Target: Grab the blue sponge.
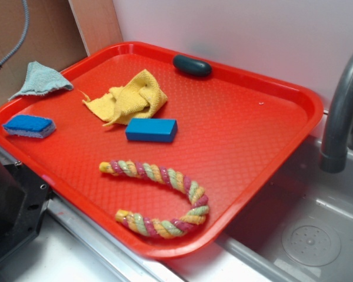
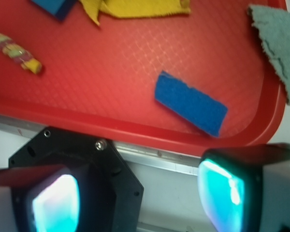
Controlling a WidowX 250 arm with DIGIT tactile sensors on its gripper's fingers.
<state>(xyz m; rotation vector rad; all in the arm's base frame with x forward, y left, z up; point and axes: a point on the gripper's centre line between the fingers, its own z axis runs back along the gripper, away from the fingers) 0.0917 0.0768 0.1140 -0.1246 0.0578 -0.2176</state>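
**Open gripper off the tray, blue sponge near the tray's edge**

In the wrist view the gripper (image 2: 135, 193) stands wide open with nothing between its two pale-lit fingers (image 2: 222, 191), hovering over the metal counter strip just outside the red plastic tray (image 2: 135, 72). Just past the tray's rim lies the blue sponge (image 2: 191, 103): small, flat and bright blue, with a rough top. The exterior view shows its rounded corners and a pale whitish bottom layer (image 1: 29, 126). It sits alone near the tray's edge, with nothing lying on it or against it. The light teal-grey cloth (image 1: 41, 80) drapes over the rim nearby. Farther in lie a crumpled yellow cloth (image 1: 129, 100), a sharp-edged solid blue rectangular block (image 1: 152, 130), a curved multicoloured braided rope (image 1: 165, 200) and a dark oval object (image 1: 192, 65).
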